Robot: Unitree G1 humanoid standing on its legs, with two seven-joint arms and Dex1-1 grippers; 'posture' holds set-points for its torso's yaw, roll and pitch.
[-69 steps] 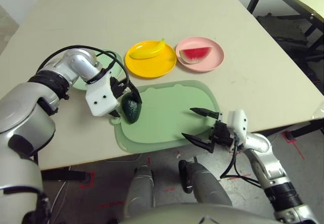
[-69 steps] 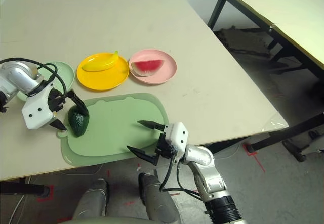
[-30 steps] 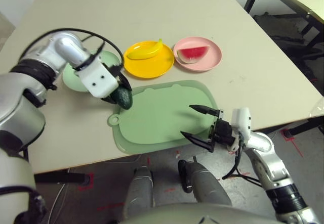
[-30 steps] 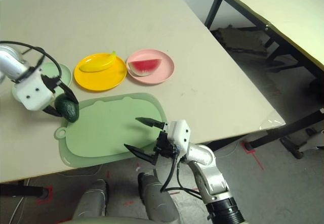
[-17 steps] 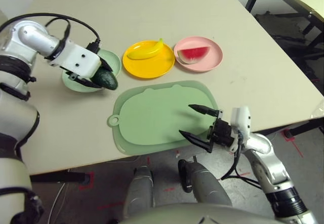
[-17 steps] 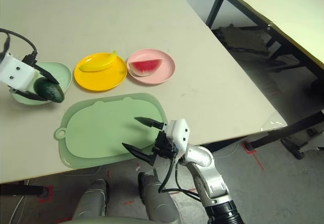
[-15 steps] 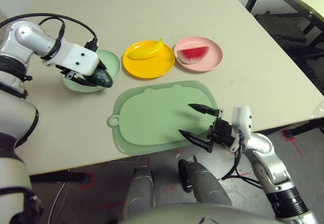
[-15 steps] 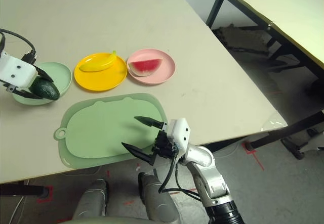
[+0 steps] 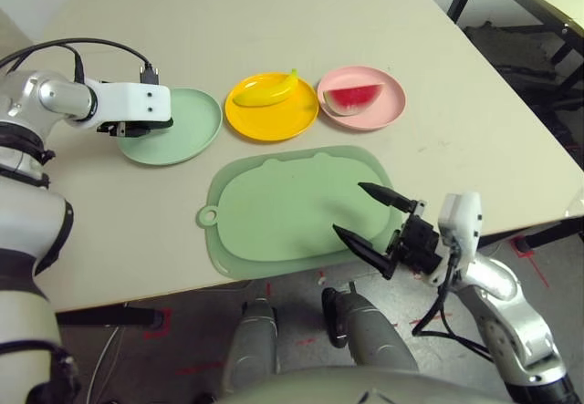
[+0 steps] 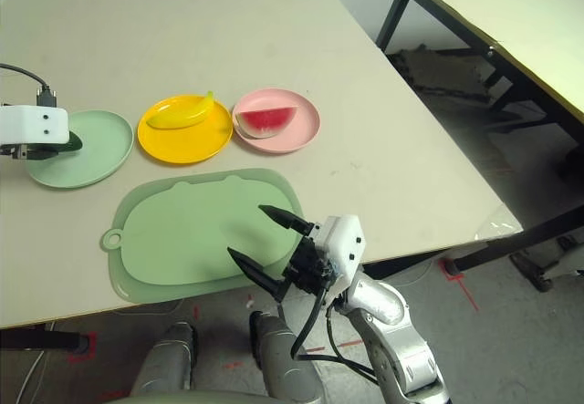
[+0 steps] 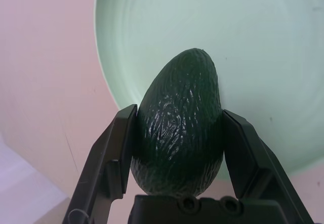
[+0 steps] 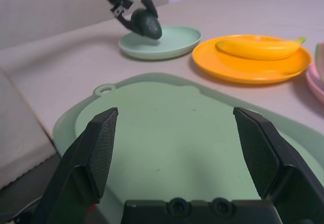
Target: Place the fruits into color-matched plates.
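Observation:
My left gripper [image 11: 179, 115] is shut on the dark green avocado [image 11: 177, 125] and holds it just over the near-left rim of the pale mint plate [image 9: 187, 126]. In the right wrist view the avocado [image 12: 147, 25] hangs at that plate's [image 12: 169, 41] edge; whether it touches, I cannot tell. The banana [image 9: 266, 89] lies in the yellow plate [image 9: 271, 121]. In the pink plate [image 9: 383, 110] rests the watermelon wedge [image 9: 351, 97]. My right gripper [image 9: 349, 208] stands open over the front right of the mat, holding nothing.
A large pale green cutting mat [image 9: 274, 212] with a loop tab lies at the table's front edge, bare. Black cables trail from my left wrist. A second table with dark legs stands off to the right [image 10: 511, 21].
My left gripper has carried the avocado from the mat's left edge up and left to the mint plate. The right gripper has shifted slightly right, still open.

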